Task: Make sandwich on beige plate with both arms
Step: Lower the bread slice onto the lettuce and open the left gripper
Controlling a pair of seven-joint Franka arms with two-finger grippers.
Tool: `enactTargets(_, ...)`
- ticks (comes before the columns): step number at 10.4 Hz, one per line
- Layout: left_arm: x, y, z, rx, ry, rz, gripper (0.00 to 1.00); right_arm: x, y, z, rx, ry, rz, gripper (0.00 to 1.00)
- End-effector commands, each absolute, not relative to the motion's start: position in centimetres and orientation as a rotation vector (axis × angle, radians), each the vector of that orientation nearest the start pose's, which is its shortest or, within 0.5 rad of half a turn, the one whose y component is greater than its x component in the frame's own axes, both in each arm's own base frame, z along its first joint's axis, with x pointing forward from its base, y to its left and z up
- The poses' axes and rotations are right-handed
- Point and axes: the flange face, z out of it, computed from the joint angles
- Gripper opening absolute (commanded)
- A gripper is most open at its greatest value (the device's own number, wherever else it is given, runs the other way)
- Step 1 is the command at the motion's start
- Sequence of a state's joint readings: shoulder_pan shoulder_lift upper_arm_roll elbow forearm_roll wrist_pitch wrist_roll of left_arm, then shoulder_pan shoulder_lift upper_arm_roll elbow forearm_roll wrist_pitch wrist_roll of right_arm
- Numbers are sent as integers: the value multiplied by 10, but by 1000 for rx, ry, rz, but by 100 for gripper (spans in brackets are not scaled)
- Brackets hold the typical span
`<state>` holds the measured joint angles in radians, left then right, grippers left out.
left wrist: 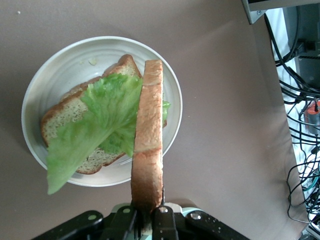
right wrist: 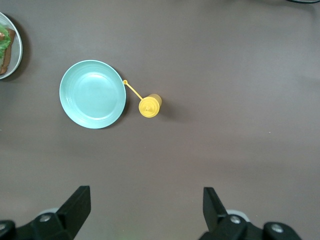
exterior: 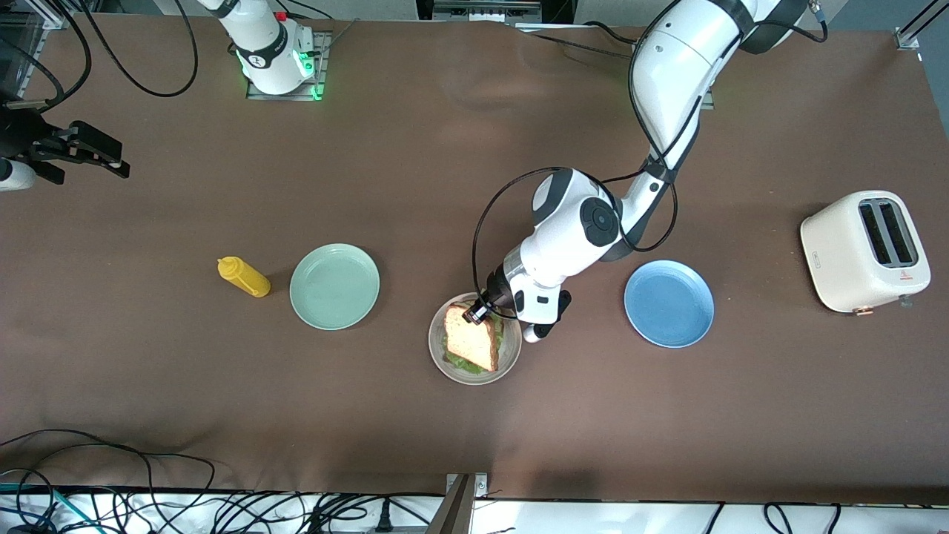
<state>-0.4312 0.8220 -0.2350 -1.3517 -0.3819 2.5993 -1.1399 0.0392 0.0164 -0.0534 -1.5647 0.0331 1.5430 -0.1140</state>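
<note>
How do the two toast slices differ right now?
The brown toast slice in the left tool is held on edge above the plate; the brown toast slice on the round beige plate lies flat. The held one is bare; the flat one carries the ruffled green lettuce leaf. Both look alike in colour.

Both arms (exterior: 571, 230) are glossy white with black joint bands, looping black cables and green-lit bases.

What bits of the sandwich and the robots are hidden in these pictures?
- Bottom slice: the lettuce and the held top slice cover most of it in the left wrist view.
- Left gripper: cut off by that view's edge, shut on the top slice.
- Beige plate: partly under the left arm in the front view.
- Right gripper: open; only part of it shows.
</note>
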Motion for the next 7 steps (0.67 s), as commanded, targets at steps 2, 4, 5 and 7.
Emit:
enactTargets(2,636,-433,266,2336,1080,-124,0,557,-5,621,-3111,-156,67,100)
enactTargets(4,632,-432,261,2368,1077,-173,0,557,-5,621,-3114,-156,67,100)
enactTargets(5,632,-430,260,2372,1087,-200,0,557,-6,621,-3113,-154,67,100)
enactTargets(7,631,-425,253,2394,1097,-243,0,556,-4,620,-3112,-159,76,100)
